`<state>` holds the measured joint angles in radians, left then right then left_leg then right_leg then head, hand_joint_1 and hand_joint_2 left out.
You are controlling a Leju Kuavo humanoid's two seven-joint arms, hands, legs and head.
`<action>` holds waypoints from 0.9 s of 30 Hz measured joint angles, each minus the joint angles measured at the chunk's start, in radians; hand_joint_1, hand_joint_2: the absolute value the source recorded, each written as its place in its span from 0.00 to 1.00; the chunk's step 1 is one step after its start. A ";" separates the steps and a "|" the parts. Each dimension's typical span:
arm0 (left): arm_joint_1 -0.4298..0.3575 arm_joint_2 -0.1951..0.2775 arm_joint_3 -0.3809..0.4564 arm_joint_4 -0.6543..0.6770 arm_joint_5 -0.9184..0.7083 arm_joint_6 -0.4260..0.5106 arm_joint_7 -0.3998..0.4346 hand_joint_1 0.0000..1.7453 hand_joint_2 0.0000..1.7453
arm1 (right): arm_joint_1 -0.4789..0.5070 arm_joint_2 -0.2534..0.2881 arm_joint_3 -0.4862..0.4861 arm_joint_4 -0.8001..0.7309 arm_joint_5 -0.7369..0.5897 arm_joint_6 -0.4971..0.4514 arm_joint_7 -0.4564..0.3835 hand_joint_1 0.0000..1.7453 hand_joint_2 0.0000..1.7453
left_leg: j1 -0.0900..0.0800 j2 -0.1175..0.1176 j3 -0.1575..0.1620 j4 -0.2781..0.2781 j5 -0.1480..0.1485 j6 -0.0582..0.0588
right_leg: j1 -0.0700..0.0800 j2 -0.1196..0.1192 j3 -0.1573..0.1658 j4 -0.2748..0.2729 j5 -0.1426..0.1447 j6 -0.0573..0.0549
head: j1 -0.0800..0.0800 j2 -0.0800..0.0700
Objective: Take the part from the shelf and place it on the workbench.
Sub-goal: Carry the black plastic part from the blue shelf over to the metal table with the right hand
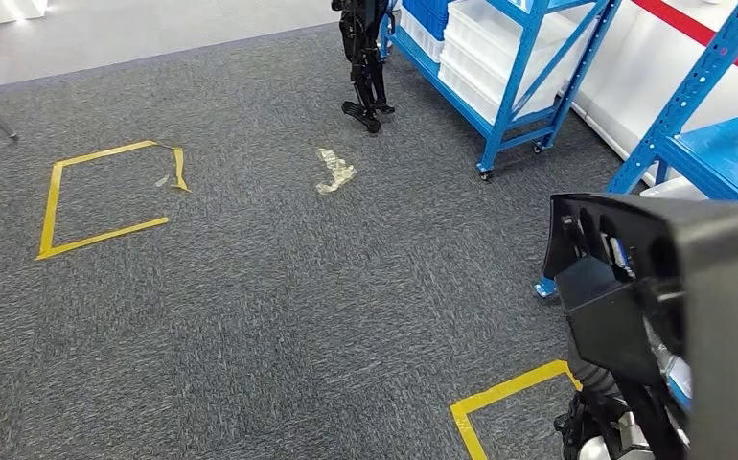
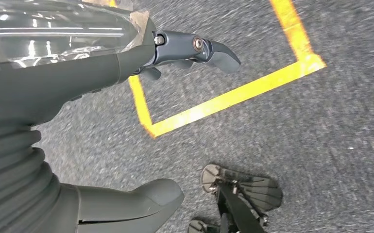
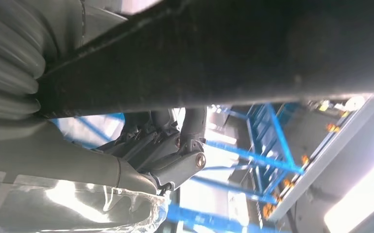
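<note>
The part [image 1: 634,287] is a large black plastic moulding with slotted openings, close to the camera at the right of the head view. In the right wrist view its dark body [image 3: 224,58] runs across the picture, and my right hand [image 3: 170,150] grips it, fingers curled against its underside. Dark pieces of that arm [image 1: 600,431] show below the part in the head view. My left hand [image 2: 54,82] hangs over the grey carpet, its fingers [image 2: 199,48] and thumb [image 2: 131,201] apart, holding nothing.
A blue shelf with white bins [image 1: 499,57] stands at the back, and another blue shelf [image 1: 720,144] at the right. Yellow tape squares [image 1: 106,196] [image 1: 509,393] mark the carpet. Crumpled clear tape [image 1: 334,171] lies near black robot legs [image 1: 365,67].
</note>
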<state>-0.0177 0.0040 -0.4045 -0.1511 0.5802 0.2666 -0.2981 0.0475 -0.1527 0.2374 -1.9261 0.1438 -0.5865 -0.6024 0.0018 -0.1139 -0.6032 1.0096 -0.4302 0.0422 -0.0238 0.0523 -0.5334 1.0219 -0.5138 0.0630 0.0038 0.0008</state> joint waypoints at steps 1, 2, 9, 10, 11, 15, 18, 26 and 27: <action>0.001 0.002 0.000 0.000 0.002 -0.002 0.004 0.00 1.00 | -0.002 0.001 0.004 0.001 0.007 -0.001 0.000 1.00 1.00 | -0.001 -0.009 -0.004 0.001 0.001 -0.007 | 0.002 0.005 0.007 -0.014 0.003 -0.008 | 0.000 0.000; 0.002 0.003 0.000 0.000 0.005 -0.002 0.008 0.00 1.00 | -0.003 0.002 0.008 0.002 0.013 0.000 0.003 1.00 1.00 | 0.000 -0.018 -0.008 0.000 0.004 -0.014 | 0.006 -0.005 0.007 -0.014 0.005 -0.017 | -0.001 0.000; 0.001 -0.005 0.001 0.001 0.021 0.001 0.020 0.00 1.00 | -0.028 0.007 0.041 0.002 0.048 0.021 0.048 1.00 1.00 | 0.006 0.104 -0.133 0.249 -0.126 -0.044 | 0.008 -0.087 0.008 -0.021 0.016 -0.059 | -0.012 0.000; 0.001 -0.007 0.001 0.001 0.024 0.001 0.020 0.00 1.00 | -0.031 0.008 0.044 0.002 0.053 0.020 0.054 1.00 1.00 | 0.008 0.107 -0.147 0.281 -0.133 -0.046 | 0.010 -0.102 0.008 -0.021 0.016 -0.060 | -0.012 0.000; 0.002 -0.008 0.001 0.001 0.025 0.001 0.020 0.00 1.00 | -0.034 0.009 0.046 0.002 0.059 0.018 0.059 1.00 1.00 | 0.009 0.110 -0.141 0.272 -0.120 -0.046 | 0.011 -0.115 0.008 -0.021 0.015 -0.060 | -0.012 0.000; 0.001 -0.011 0.002 0.000 0.026 0.000 0.019 0.00 1.00 | -0.035 0.015 0.047 -0.008 0.089 0.014 0.081 1.00 1.00 | 0.002 0.176 -0.008 0.042 -0.030 -0.032 | 0.020 -0.160 0.013 -0.020 0.007 -0.053 | -0.011 0.000; 0.002 -0.014 0.002 0.000 0.027 0.000 0.016 0.00 1.00 | -0.031 0.021 0.047 -0.026 0.116 0.015 0.096 1.00 1.00 | -0.008 0.166 0.004 0.008 -0.024 -0.016 | 0.025 -0.190 0.020 -0.023 0.002 -0.038 | -0.009 0.000; 0.009 -0.022 0.002 0.000 0.016 -0.017 0.009 0.00 1.00 | 0.020 0.027 0.017 -0.061 0.144 0.021 0.104 1.00 1.00 | 0.001 0.057 0.014 -0.016 -0.005 0.012 | 0.015 -0.059 -0.117 0.248 -0.100 -0.026 | 0.000 0.000; 0.011 -0.022 0.002 0.000 0.016 -0.019 0.008 0.00 1.00 | 0.027 0.027 0.013 -0.064 0.145 0.021 0.103 1.00 1.00 | 0.002 0.040 0.015 -0.015 -0.005 0.011 | 0.012 -0.054 -0.106 0.217 -0.079 -0.017 | 0.000 0.000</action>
<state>-0.0072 -0.0182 -0.4028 -0.1507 0.5964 0.2471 -0.2900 0.0742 -0.1255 0.2506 -1.9900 0.2889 -0.5652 -0.4993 0.0034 -0.0735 -0.5884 0.9950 -0.4355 0.0532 -0.0115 -0.0019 -0.6392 1.2385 -0.5924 0.0463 0.0038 0.0008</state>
